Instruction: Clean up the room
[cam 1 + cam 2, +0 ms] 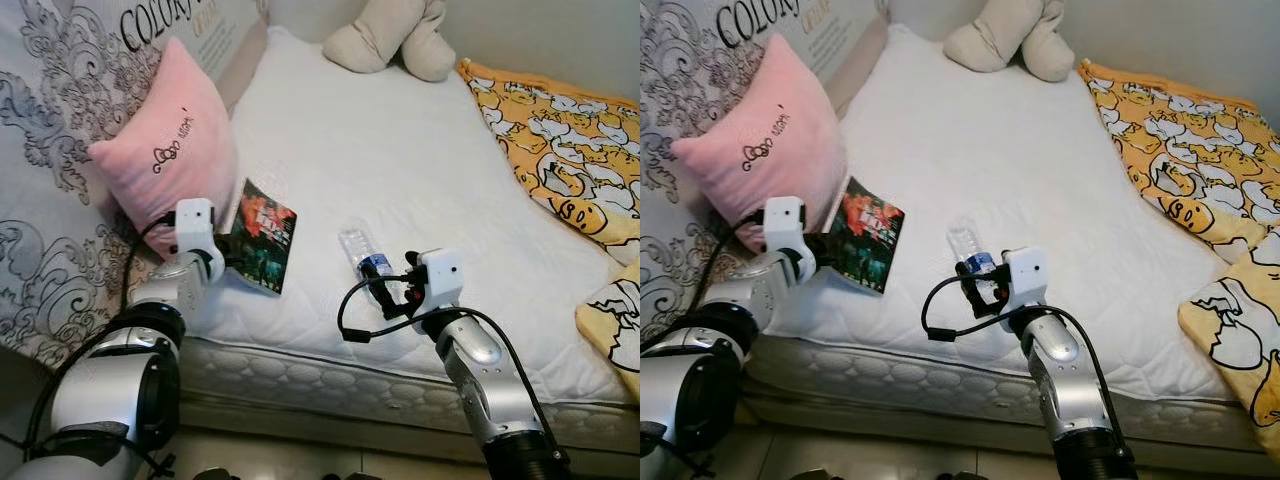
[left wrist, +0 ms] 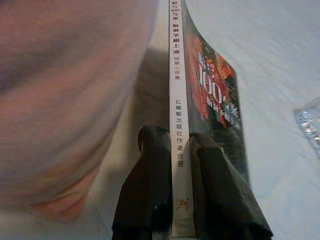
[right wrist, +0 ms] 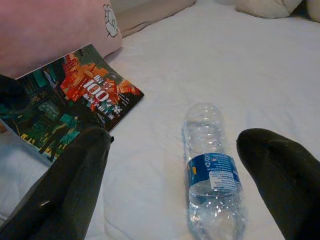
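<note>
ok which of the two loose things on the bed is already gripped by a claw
The book: the left claw is shut on its spine. The water bottle lies free between the right claw's open fingers.

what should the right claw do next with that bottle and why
Probably ease the right claw down and shut it on the plastic bottle. Its fingers stand open on either side of the bottle, which lies flat on the white mattress, not yet gripped. The left claw is already shut on the book, so the bottle looks like the next pick.
</note>
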`<state>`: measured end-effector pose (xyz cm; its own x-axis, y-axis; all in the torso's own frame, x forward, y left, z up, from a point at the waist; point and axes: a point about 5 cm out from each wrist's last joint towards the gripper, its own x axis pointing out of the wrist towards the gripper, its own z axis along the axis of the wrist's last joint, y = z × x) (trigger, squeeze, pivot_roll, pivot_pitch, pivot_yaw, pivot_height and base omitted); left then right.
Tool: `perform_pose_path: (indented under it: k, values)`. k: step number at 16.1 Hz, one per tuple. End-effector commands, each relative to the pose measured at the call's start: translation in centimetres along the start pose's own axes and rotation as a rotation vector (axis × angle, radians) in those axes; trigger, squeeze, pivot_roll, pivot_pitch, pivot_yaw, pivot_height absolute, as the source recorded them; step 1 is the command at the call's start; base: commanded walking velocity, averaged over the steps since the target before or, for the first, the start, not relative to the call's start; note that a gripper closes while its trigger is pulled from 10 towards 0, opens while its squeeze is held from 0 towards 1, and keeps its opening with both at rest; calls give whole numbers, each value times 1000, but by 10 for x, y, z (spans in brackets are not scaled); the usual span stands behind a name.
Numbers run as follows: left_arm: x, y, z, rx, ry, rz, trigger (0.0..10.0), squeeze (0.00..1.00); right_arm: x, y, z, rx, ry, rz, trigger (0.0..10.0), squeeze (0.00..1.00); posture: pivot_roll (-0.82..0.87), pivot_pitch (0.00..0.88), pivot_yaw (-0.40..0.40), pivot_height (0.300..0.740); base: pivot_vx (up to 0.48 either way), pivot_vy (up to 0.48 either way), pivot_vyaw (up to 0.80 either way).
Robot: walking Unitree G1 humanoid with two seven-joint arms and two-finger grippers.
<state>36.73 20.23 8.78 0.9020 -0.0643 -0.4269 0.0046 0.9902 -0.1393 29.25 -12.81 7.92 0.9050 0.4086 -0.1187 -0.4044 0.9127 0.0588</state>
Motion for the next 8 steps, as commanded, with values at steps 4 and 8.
perform_pose_path:
  k: [4,8]
  values:
    - [2,-5,6,17,-45,18,10000,0,-1,-2,1,-12,14,12,10000,643,-19,35,-183,740,0,0,0]
    - [2,-7,12,150,-81,29,10000,0,-2,-3,1,-19,23,17,10000,647,-32,35,-190,740,0,0,0]
